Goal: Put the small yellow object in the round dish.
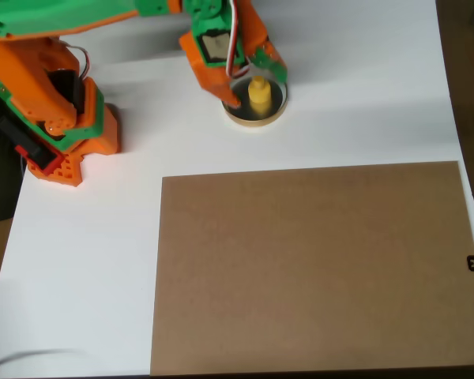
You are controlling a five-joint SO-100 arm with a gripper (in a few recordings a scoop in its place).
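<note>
The small yellow object stands upright inside the round dish, a shallow dish with a cream rim and a dark inside, at the top middle of the overhead view. My orange and green gripper hangs right over the dish. Its orange finger is at the dish's left rim and its green finger is at the upper right. The jaws stand apart on either side of the yellow piece, with a small gap showing on the left side. Part of the dish's back rim is hidden under the gripper.
A large brown board covers the lower right of the white table. The arm's orange base sits at the upper left. The table's right edge runs near a small black marker.
</note>
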